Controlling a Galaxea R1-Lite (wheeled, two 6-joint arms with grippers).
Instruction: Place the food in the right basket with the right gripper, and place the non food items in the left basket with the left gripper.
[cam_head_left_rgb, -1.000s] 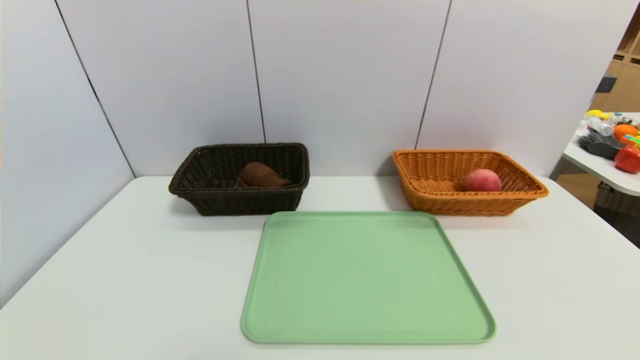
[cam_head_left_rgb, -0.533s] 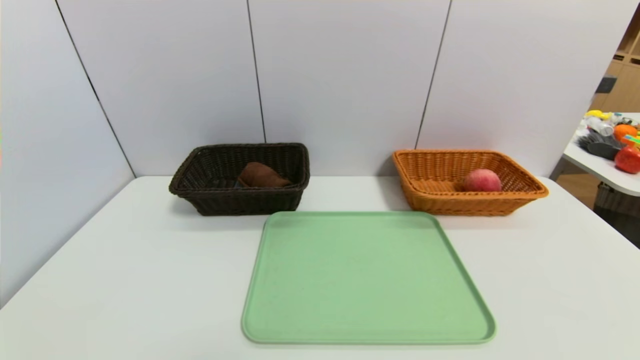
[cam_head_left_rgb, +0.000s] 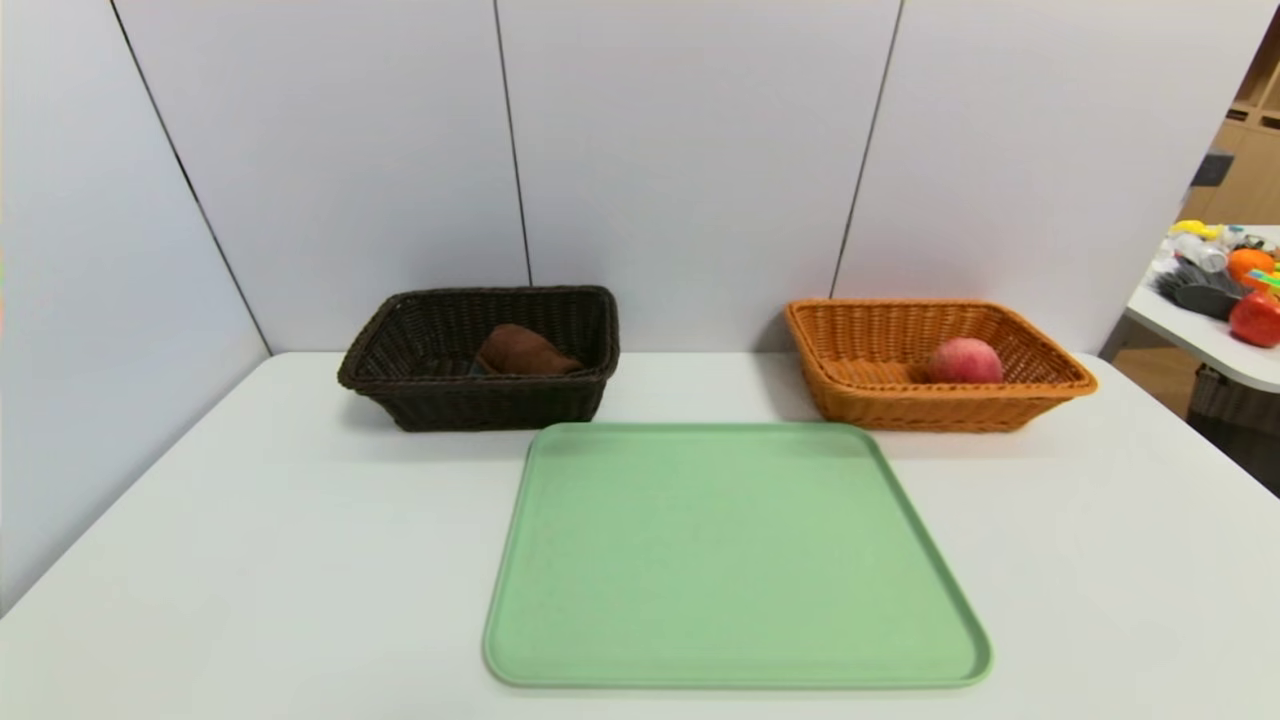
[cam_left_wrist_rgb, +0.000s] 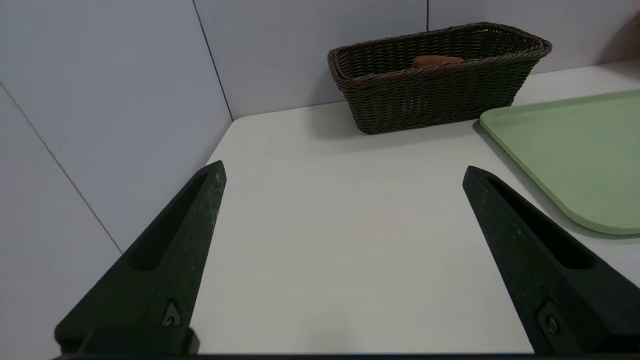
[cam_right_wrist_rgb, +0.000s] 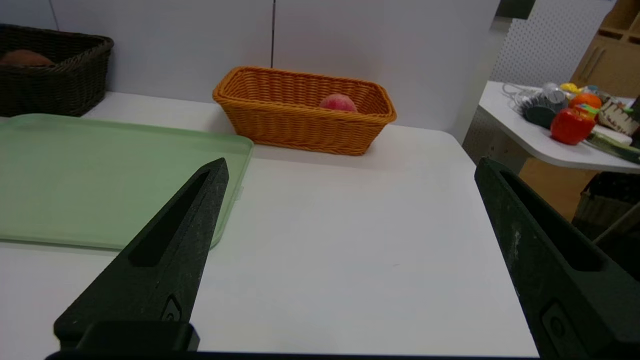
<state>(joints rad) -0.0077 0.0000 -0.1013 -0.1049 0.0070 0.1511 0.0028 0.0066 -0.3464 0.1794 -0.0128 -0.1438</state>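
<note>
Nothing on the table has moved since the earlier head pictures; the baskets, the tray and what lies in them sit in the same spots. The white table (cam_head_left_rgb: 250, 560) is the biggest thing. On it lies a flat green tray (cam_head_left_rgb: 735, 560), bare on top. Behind the tray stand 2 baskets against the wall. The dark brown basket (cam_head_left_rgb: 480, 355) is on the left, and a brown soft thing (cam_head_left_rgb: 522, 352) lies inside it. The orange basket (cam_head_left_rgb: 935, 362) is on the right, and a pink peach (cam_head_left_rgb: 963, 361) lies inside it. The left gripper (cam_left_wrist_rgb: 345, 172) hangs over the bare table near the tray's left side, its 2 black fingers (cam_left_wrist_rgb: 165, 260) wide apart and holding nothing. The right gripper (cam_right_wrist_rgb: 350, 167) hangs over the table at the tray's right side, fingers also wide apart and holding nothing.
</note>
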